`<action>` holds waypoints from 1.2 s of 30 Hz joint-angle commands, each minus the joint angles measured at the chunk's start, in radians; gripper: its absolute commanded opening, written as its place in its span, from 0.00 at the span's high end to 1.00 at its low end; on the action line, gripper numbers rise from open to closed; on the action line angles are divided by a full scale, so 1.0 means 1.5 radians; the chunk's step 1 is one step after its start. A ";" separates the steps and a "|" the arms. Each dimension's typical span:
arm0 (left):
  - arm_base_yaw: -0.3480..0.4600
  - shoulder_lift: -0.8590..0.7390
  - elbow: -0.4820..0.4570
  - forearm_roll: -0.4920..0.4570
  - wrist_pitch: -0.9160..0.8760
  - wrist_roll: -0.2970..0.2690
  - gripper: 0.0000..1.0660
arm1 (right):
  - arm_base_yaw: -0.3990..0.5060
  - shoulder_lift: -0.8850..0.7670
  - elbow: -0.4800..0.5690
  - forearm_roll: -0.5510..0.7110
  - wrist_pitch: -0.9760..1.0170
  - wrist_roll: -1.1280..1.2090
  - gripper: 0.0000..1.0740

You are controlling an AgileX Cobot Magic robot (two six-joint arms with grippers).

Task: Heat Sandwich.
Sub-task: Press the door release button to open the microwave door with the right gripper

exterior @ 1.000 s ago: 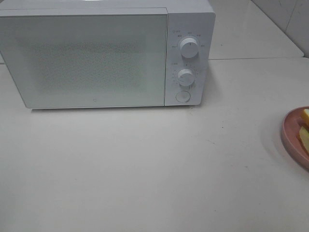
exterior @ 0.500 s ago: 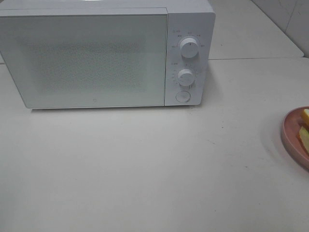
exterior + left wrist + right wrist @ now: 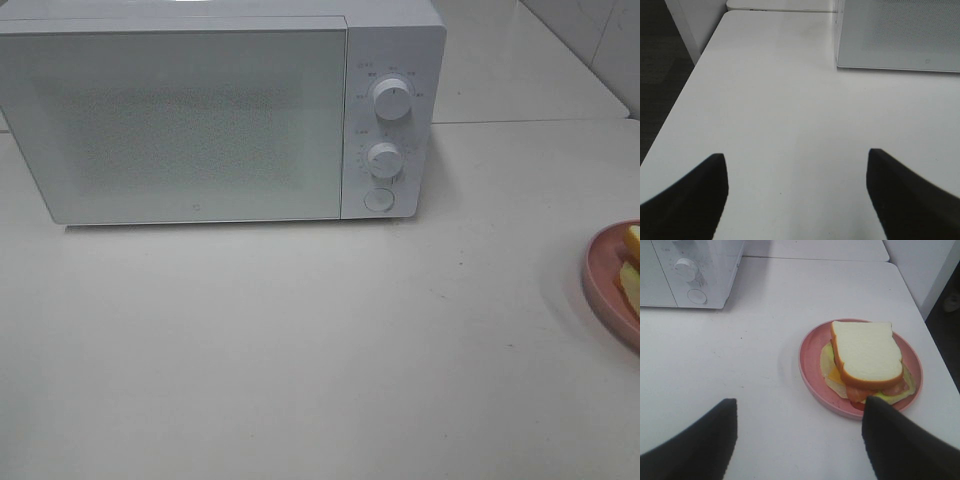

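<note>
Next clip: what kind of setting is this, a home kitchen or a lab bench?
Probably a mock kitchen staged on a plain white table, not a fitted kitchen. A white microwave stands on it with its door shut, and a sandwich sits on a pink plate nearby.

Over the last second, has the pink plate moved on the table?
No. The plate sits at the same spot by the view's right edge, just as far from the microwave.

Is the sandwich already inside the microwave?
No, the sandwich sits on the pink plate out on the table, and the microwave is closed.
</note>
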 commanded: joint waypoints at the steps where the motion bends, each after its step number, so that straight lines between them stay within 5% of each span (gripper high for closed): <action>1: 0.001 -0.011 0.002 0.004 -0.012 -0.001 0.31 | 0.001 -0.015 0.002 -0.003 -0.009 0.003 0.36; 17: 0.001 -0.011 0.002 0.004 -0.012 -0.001 0.31 | 0.001 0.069 -0.005 0.002 -0.019 0.002 0.36; 36: 0.001 -0.011 0.002 0.004 -0.012 -0.001 0.31 | 0.001 0.161 -0.008 0.020 -0.243 -0.033 0.36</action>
